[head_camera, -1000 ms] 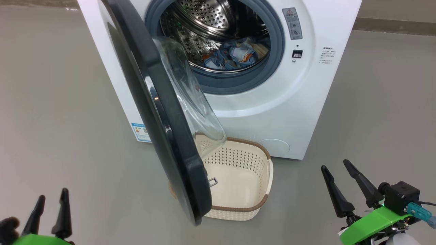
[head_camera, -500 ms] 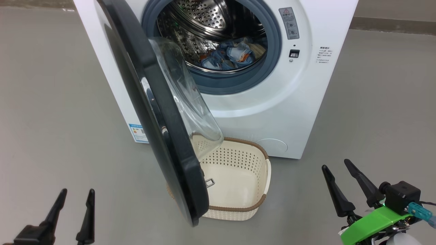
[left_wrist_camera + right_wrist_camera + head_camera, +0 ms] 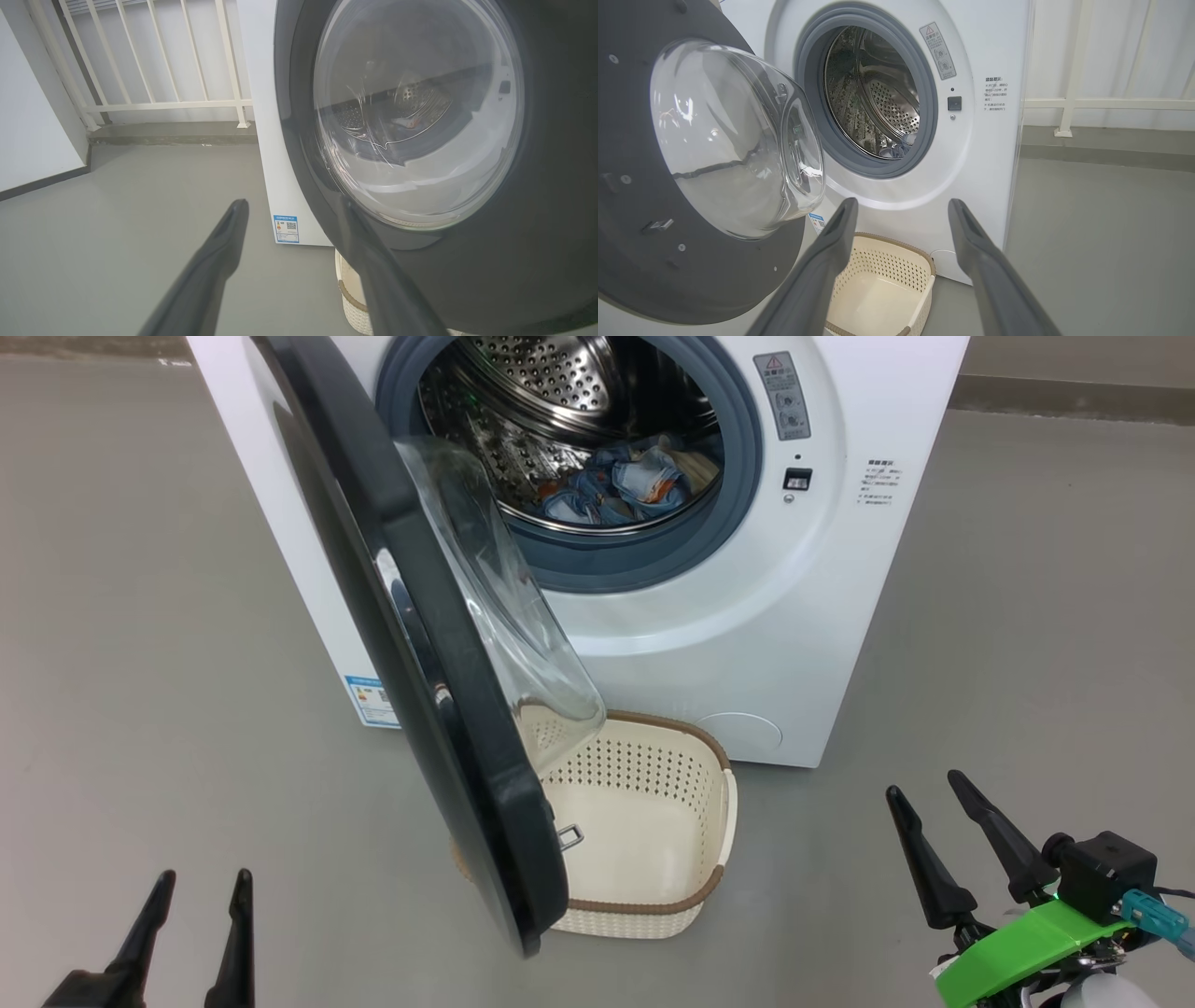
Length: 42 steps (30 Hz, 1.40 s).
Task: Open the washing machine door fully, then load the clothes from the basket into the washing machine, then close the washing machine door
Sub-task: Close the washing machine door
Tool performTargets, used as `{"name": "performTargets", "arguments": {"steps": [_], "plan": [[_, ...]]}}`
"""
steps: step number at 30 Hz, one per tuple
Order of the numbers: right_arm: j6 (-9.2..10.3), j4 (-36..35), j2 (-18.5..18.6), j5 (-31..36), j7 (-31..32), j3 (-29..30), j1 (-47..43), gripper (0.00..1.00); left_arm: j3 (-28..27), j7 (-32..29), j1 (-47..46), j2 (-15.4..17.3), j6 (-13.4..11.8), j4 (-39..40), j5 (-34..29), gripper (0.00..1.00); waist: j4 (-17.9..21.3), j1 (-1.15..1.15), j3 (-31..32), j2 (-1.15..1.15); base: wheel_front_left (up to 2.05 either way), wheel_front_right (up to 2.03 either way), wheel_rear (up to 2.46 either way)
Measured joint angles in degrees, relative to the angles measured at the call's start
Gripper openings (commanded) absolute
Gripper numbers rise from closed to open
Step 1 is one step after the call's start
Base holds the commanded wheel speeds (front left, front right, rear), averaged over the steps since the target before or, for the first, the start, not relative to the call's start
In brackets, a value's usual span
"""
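The white washing machine stands ahead with its black door swung partway out toward me, its glass bowl facing the drum. The clothes, blue and orange-printed, lie inside the steel drum. On the floor below the opening sits the cream basket, with nothing in it and partly hidden behind the door. At the lower left my left gripper is open, on the door's outer side; its wrist view faces the door. My right gripper is open at the lower right, pointing toward the basket and drum.
Grey floor surrounds the machine on both sides. A white railing on a low kerb runs behind the machine, and a white wall panel stands to its left. A blue label marks the machine's lower front corner.
My left gripper has shifted right along the bottom edge and then sunk slightly lower. The camera has drifted a little. Door, basket and right gripper hold their places.
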<state>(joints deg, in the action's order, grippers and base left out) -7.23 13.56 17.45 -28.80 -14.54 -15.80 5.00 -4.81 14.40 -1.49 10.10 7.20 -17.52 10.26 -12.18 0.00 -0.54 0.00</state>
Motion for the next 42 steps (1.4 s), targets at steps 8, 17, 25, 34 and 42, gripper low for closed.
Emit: {"name": "performTargets", "arguments": {"steps": [8, 17, 25, 34, 42], "plan": [[0.0, -0.04, -0.04, 0.05, 0.0, 0.22, 0.01, 1.0, 0.67, 0.0, 0.33, 0.05, 0.09, -0.11, -0.34, 1.0, 1.42, 0.0, -0.2, 0.0, 0.0, 0.0, 0.0], [0.0, -0.11, -0.25, 0.05, 0.0, 1.2, 0.01, 1.0, 2.27, 0.0, 0.33, 0.47, 0.1, 0.02, -0.24, 1.0, 4.74, 0.0, -0.78, 0.0, 0.0, 0.0, 0.0], [0.0, -0.26, -0.34, 0.07, 0.0, 1.9, -0.05, 1.0, 2.67, 0.0, 0.33, 0.7, 0.16, 0.12, 0.21, 1.0, 7.74, 0.0, -1.07, 0.0, 0.0, 0.0, 0.0], [0.0, -0.41, -0.38, 0.07, 0.0, 2.75, -1.12, 1.0, 2.97, 0.0, 0.57, 0.79, 0.16, 0.52, 0.37, 1.0, 9.53, 0.0, -1.11, 0.0, 0.0, 0.0, 0.0], [0.0, -0.42, -0.6, 0.14, 0.0, 2.9, -1.14, 1.0, 2.96, 0.0, 0.6, 0.79, 0.16, 0.67, 0.74, 1.0, 9.63, 0.0, -0.78, 0.0, 0.0, 0.0, 0.0]]}}
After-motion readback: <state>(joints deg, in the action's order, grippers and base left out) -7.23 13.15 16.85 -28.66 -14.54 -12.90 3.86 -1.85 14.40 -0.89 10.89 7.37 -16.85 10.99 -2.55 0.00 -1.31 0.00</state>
